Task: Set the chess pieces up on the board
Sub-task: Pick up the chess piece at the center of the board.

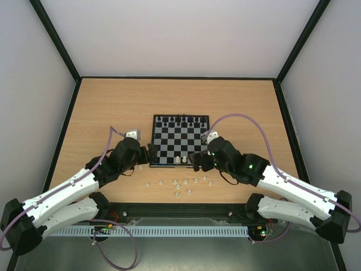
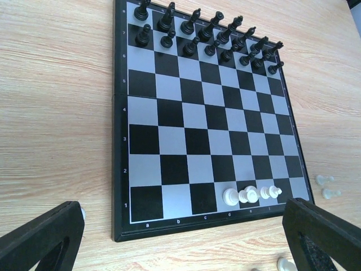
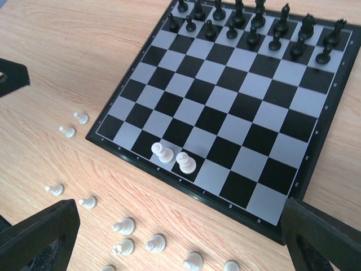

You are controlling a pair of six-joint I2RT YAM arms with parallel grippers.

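Observation:
The board [image 1: 169, 148] lies flat at the table's centre. Black chess pieces [image 1: 180, 119] fill its two far rows [image 2: 208, 34] [image 3: 254, 25]. Two white pieces [image 3: 175, 158] stand side by side in the near row [image 2: 248, 195]. Several white pieces [image 1: 181, 185] lie loose on the wood in front of the board [image 3: 124, 227]. My left gripper [image 1: 148, 156] hovers open at the board's near left corner [image 2: 180, 243], holding nothing. At the near right edge my right gripper [image 1: 197, 161] is open and empty [image 3: 180, 243], its fingers [image 3: 39, 237] spread over the board's corner.
Dark frame rails [image 1: 62, 121] edge the wooden table [image 1: 113, 101]. Two small white pieces [image 2: 327, 186] lie right of the board, seen in the left wrist view, and two more [image 3: 75, 125] lie off the near left corner.

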